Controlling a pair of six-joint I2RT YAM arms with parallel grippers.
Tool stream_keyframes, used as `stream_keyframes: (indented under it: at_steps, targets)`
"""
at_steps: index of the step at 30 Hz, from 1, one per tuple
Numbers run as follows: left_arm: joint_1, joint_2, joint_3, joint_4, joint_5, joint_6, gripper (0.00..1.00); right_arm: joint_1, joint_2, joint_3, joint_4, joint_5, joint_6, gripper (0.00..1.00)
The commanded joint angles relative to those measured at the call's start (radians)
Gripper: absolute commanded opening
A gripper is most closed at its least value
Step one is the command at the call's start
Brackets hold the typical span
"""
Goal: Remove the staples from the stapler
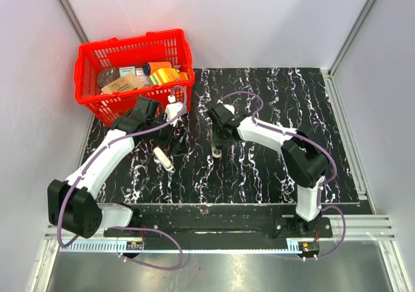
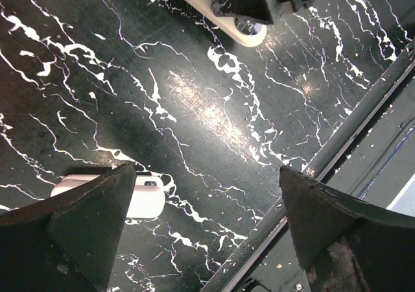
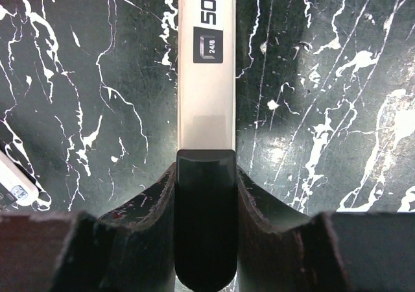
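Note:
The stapler point(image 3: 206, 78) is a slim bar with a black end and a pale beige part bearing a "50 24/8" label. My right gripper point(image 3: 206, 175) is shut on its black end, with the beige part sticking out ahead over the black marble mat. From above, the stapler point(image 1: 217, 149) hangs below the right gripper point(image 1: 218, 135) near the mat's middle. Its beige end point(image 2: 245, 29) also shows at the top of the left wrist view. My left gripper point(image 2: 206, 170) point(image 1: 175, 137) is open and empty, well above the mat just left of the stapler.
A white oblong stick point(image 1: 164, 158) lies on the mat by the left gripper and shows beside its left finger point(image 2: 146, 198). A red basket point(image 1: 84, 78) with several items stands at the back left. The mat's front edge and a metal rail point(image 2: 337, 136) run close by.

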Motion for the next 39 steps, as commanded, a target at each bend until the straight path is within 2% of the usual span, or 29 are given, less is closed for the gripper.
stream_keyframes:
  at_steps: [1, 4, 12, 14, 17, 20, 23, 29, 35, 37, 39]
  targets:
    - [-0.003, -0.070, 0.027, 0.016, 0.027, 0.000, 0.99, 0.024, 0.042, 0.099, -0.074, 0.032, 0.003, 0.26]
    - [-0.002, -0.092, 0.032, 0.014, 0.022, -0.008, 0.99, 0.028, 0.067, 0.125, -0.108, 0.019, -0.008, 0.33]
    - [-0.003, -0.138, 0.018, -0.009, 0.004, -0.005, 0.99, 0.031, 0.091, 0.157, -0.157, 0.005, -0.022, 0.38]
    - [-0.003, -0.153, 0.004, -0.007, 0.004, -0.003, 0.99, 0.031, 0.093, 0.160, -0.159, -0.003, -0.022, 0.43]
    - [-0.002, -0.170, -0.005, -0.003, -0.004, -0.003, 0.99, 0.031, 0.106, 0.191, -0.183, -0.014, -0.032, 0.59]
    - [-0.003, -0.172, 0.003, -0.015, -0.001, 0.003, 0.99, 0.031, 0.119, 0.221, -0.200, -0.014, -0.048, 0.63]
    - [-0.003, -0.170, 0.003, -0.018, -0.002, 0.005, 0.99, 0.033, 0.125, 0.238, -0.209, -0.008, -0.052, 0.63]
    - [-0.003, -0.159, -0.002, -0.018, 0.008, 0.005, 0.99, 0.031, 0.126, 0.246, -0.238, -0.001, -0.068, 0.53]
    - [-0.008, -0.172, -0.006, -0.013, 0.014, 0.057, 0.99, 0.033, 0.149, 0.254, -0.278, 0.005, -0.086, 0.52]
    - [-0.008, -0.179, -0.005, -0.007, -0.002, 0.074, 0.99, 0.033, 0.154, 0.258, -0.274, 0.003, -0.086, 0.48]
    - [-0.009, -0.176, -0.008, -0.007, 0.004, 0.081, 0.99, 0.031, 0.163, 0.270, -0.271, 0.000, -0.081, 0.40]
